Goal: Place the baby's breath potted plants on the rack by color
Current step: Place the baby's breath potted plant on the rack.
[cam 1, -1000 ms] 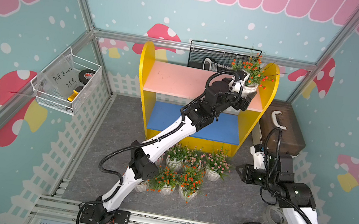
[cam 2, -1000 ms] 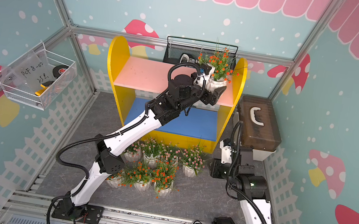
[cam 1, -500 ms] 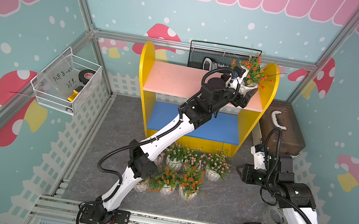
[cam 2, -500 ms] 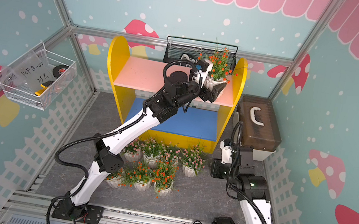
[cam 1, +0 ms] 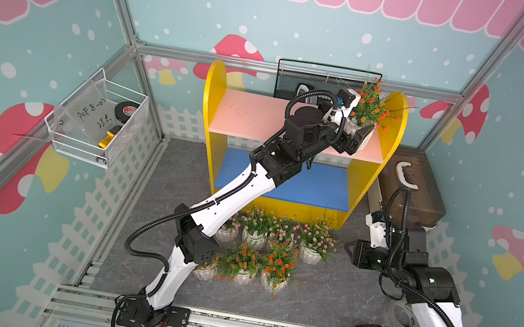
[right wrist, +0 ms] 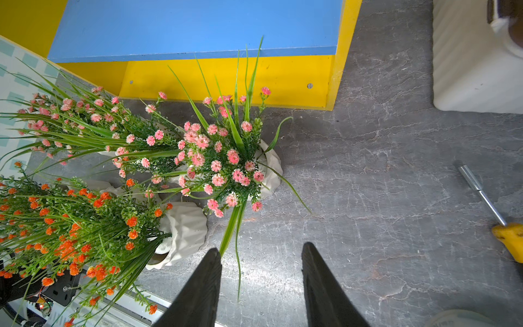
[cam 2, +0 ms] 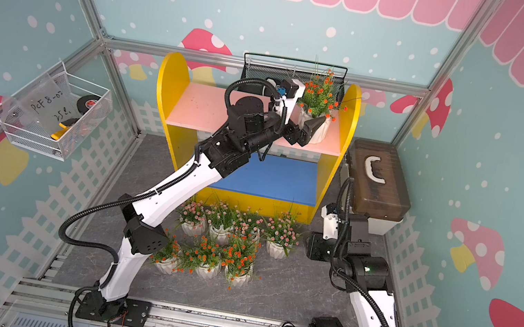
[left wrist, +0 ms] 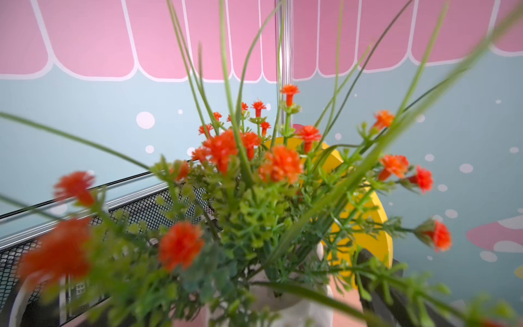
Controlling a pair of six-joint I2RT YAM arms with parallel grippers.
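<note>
The rack (cam 1: pixel 212 97) (cam 2: pixel 166 89) stands at the back, pink shelf over blue shelf. An orange-flowered baby's breath potted plant (cam 1: pixel 369 105) (cam 2: pixel 317 98) (left wrist: pixel 254 198) sits at the pink shelf's right end. My left gripper (cam 1: pixel 356 139) (cam 2: pixel 308 130) brackets its white pot. One finger (left wrist: pixel 379 288) shows with a strip of shelf beside the pot; foliage hides the other. Three orange plants (cam 1: pixel 277 262) (cam 2: pixel 239 255) (right wrist: pixel 70 226) and several pink ones (cam 1: pixel 315 235) (cam 2: pixel 280 229) (right wrist: pixel 223 161) stand on the floor before the rack. My right gripper (right wrist: pixel 260 254) (cam 1: pixel 355 253) hangs open and empty beside them.
A black wire basket (cam 1: pixel 304 81) sits behind the rack. A white wire basket (cam 1: pixel 95 128) hangs on the left wall. A brown-lidded box (cam 1: pixel 413 187) stands right of the rack. A yellow-handled screwdriver (right wrist: pixel 506 237) and a clear tape roll (cam 1: pixel 403 315) lie near the right arm.
My left arm has risen a little over the pink shelf, with the orange plant staying at the shelf's right end. The right arm has not moved.
</note>
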